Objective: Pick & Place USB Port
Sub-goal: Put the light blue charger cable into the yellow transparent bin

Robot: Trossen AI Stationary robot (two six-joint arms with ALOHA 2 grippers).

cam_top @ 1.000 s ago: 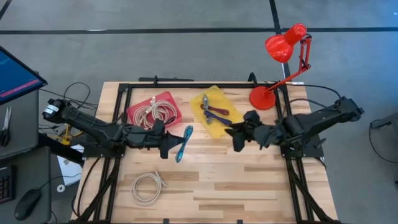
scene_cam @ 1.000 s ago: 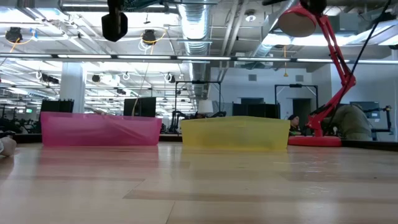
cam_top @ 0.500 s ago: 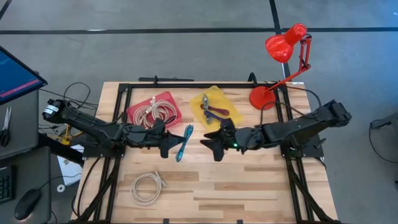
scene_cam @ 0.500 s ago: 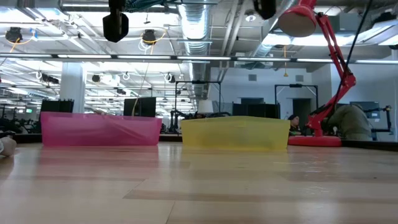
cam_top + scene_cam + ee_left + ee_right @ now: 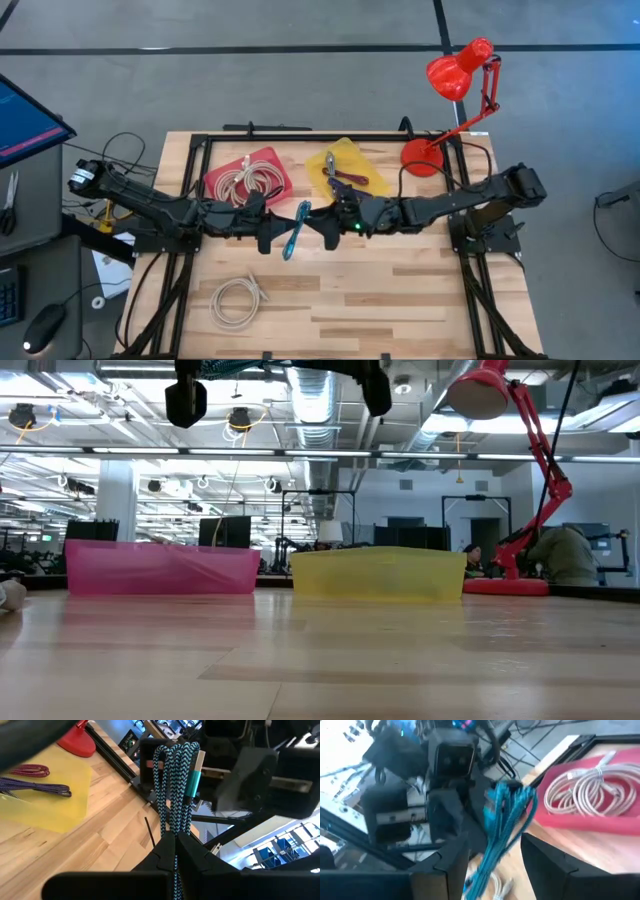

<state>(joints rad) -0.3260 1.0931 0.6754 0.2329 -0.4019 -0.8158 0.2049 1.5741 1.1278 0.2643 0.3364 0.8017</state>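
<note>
Over on the left the left gripper (image 5: 268,233) hangs above the middle of the wooden table (image 5: 400,300), its fingers pinched tight on a bundled blue braided cable (image 5: 296,229), which dangles clear of the boards; from that arm's own camera the blue-and-black weave and a teal plug stand up between the clamped fingertips (image 5: 167,845). Behind that arm, toward the far edge, a red tray (image 5: 225,180) holds a coil of pale cable (image 5: 250,180), and nearer the front edge another pale coil (image 5: 238,298) lies bare on the wood. Just right of the blue bundle the right gripper (image 5: 322,222) reaches across from the other side, its fingers a little under half open with nothing held, the blue cable showing between them and a little beyond. Behind it sits a yellow tray (image 5: 370,165) with a purple cable (image 5: 340,185) and a reddish one in it. Farther right, a red desk lamp (image 5: 455,75) stands at the back corner of the table.
</note>
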